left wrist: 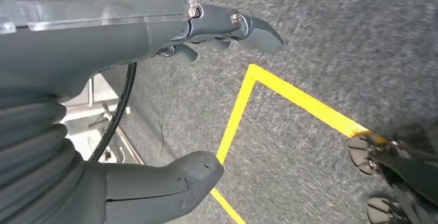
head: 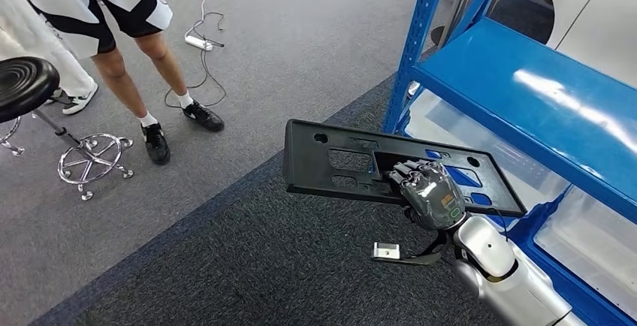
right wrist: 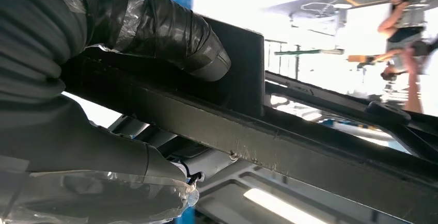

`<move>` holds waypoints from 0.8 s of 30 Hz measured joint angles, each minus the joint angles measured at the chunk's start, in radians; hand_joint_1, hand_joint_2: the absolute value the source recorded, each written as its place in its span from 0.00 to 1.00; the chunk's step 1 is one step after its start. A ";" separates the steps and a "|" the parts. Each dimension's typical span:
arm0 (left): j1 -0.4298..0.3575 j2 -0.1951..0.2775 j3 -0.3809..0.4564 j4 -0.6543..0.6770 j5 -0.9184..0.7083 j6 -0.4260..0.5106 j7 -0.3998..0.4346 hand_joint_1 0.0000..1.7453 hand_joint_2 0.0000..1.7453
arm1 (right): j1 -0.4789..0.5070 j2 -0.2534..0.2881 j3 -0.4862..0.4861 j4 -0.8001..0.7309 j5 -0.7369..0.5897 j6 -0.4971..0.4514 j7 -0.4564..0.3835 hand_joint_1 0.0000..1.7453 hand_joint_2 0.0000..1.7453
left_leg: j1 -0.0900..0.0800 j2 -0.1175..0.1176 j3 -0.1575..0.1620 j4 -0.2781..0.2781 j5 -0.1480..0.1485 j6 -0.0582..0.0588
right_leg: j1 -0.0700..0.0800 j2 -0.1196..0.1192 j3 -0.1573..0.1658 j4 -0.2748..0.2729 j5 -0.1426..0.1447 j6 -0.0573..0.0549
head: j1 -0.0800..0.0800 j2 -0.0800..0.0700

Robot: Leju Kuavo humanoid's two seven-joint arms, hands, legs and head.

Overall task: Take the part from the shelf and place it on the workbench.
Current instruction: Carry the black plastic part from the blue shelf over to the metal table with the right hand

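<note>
Right robot hand (head: pixel 430 194) grasps the black part (head: pixel 338 164), a flat rectangular plate with cut-outs, near the middle of its long side. Part is held roughly level in the air above the dark carpet (head: pixel 248 266), just left of the blue shelf (head: pixel 526 86), clear of it as far as the head view shows. In the right wrist view the thumb (right wrist: pixel 170 33) lies over one face of the part's edge (right wrist: pixel 289 146), with the rest of the hand on the other face.

Left robot hand (left wrist: pixel 155 100) holds nothing; fingers (left wrist: pixel 243 28) and thumb apart, hanging above grey carpet with a yellow floor line (left wrist: pixel 289 95).

Clear bins (head: pixel 593 236) sit under the shelf deck. A person (head: pixel 113 25) stands far left beside a black stool (head: pixel 30 86); a cable (head: pixel 203 40) lies on the floor near them.
</note>
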 joint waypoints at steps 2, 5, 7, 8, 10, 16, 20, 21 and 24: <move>0.001 0.002 -0.001 0.000 -0.004 -0.007 -0.008 0.00 1.00 | 0.006 -0.008 -0.003 -0.010 -0.002 -0.003 -0.003 1.00 1.00 | 0.007 -0.020 0.007 -0.017 0.011 0.009 | -0.004 0.050 -0.013 0.040 -0.033 0.007 | 0.000 0.000; 0.000 0.002 -0.004 0.000 -0.011 -0.019 -0.033 0.00 1.00 | 0.027 -0.022 -0.011 -0.016 0.002 -0.007 -0.004 1.00 1.00 | 0.011 -0.055 0.007 -0.021 0.015 0.016 | -0.008 0.113 -0.096 0.219 -0.123 0.011 | 0.001 0.000; 0.001 0.001 -0.005 0.000 -0.015 -0.022 -0.047 0.00 1.00 | 0.041 -0.025 -0.014 -0.017 0.007 -0.008 -0.004 1.00 1.00 | 0.013 -0.083 0.006 -0.016 0.015 0.015 | -0.011 0.117 -0.120 0.263 -0.119 0.016 | 0.001 0.000; 0.002 0.001 -0.005 0.000 -0.015 -0.023 -0.050 0.00 1.00 | 0.046 -0.025 -0.015 -0.017 0.008 -0.008 -0.005 1.00 1.00 | 0.015 -0.098 0.006 -0.010 0.013 0.012 | -0.014 0.119 -0.104 0.227 -0.087 0.018 | 0.001 0.000; 0.003 0.002 -0.006 0.000 -0.016 -0.023 -0.054 0.00 1.00 | 0.049 -0.026 -0.017 -0.019 0.011 -0.008 -0.006 1.00 1.00 | 0.018 -0.126 0.000 0.008 0.004 0.002 | -0.023 0.154 -0.046 0.102 -0.023 0.025 | 0.001 0.000; 0.012 0.002 -0.015 0.000 -0.028 -0.037 -0.079 0.00 1.00 | 0.051 -0.023 -0.023 -0.023 0.029 -0.012 -0.004 1.00 1.00 | 0.022 -0.155 -0.039 0.045 -0.004 -0.031 | -0.025 0.161 -0.014 0.027 -0.006 0.003 | -0.001 0.000; 0.010 0.002 -0.023 0.000 -0.030 -0.038 -0.085 0.00 1.00 | 0.048 -0.020 -0.024 -0.024 0.034 -0.012 -0.003 1.00 1.00 | 0.019 -0.050 -0.140 0.252 -0.109 -0.043 | -0.017 0.103 -0.009 0.023 -0.008 -0.013 | -0.004 0.000; 0.010 0.002 -0.025 0.000 -0.030 -0.038 -0.086 0.00 1.00 | 0.048 -0.019 -0.025 -0.024 0.035 -0.012 -0.004 1.00 1.00 | 0.020 -0.046 -0.164 0.300 -0.124 -0.043 | -0.014 0.088 -0.009 0.023 -0.009 -0.015 | -0.004 0.000; 0.013 0.002 -0.027 0.000 -0.030 -0.038 -0.086 0.00 1.00 | 0.047 -0.017 -0.025 -0.024 0.036 -0.012 -0.004 1.00 1.00 | 0.014 -0.034 -0.123 0.221 -0.060 -0.025 | -0.005 0.046 -0.002 0.023 -0.016 -0.018 | -0.004 0.000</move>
